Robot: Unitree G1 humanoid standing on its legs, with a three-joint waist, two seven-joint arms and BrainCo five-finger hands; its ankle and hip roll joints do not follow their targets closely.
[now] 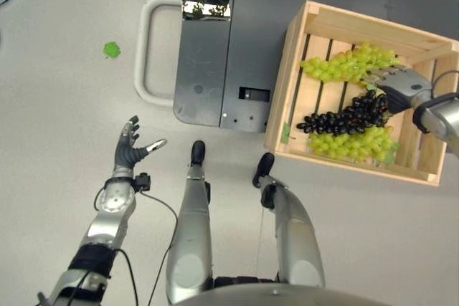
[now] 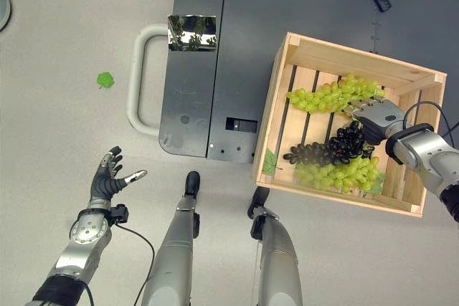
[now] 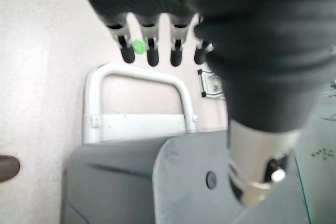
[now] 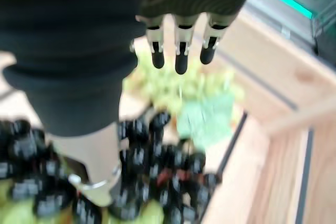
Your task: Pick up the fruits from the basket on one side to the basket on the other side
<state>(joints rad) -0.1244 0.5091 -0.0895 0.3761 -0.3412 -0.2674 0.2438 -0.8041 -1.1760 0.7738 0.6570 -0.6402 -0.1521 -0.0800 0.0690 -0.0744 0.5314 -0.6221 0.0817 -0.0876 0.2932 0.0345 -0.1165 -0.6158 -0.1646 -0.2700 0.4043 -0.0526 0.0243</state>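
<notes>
A wooden crate (image 1: 285,84) stands on the right, on a dark platform. Inside it lie a green grape bunch (image 1: 344,64) at the far side, a black grape bunch (image 1: 344,116) in the middle and a second green bunch (image 1: 355,145) at the near side. My right hand (image 1: 403,87) is inside the crate, open, over the right end of the black grapes (image 4: 157,166). Its straight fingers (image 4: 181,51) reach toward the far green bunch (image 4: 173,85), and its thumb (image 4: 94,171) is down among the black grapes. My left hand (image 1: 129,150) hovers open over the floor at the left, holding nothing.
The dark grey platform (image 1: 208,55) carries a white loop handle (image 1: 143,48) on its left side and a shiny square plate (image 1: 206,1). A small green scrap (image 1: 111,49) lies on the light floor. A green leaf (image 1: 285,132) sits at the crate's near left corner.
</notes>
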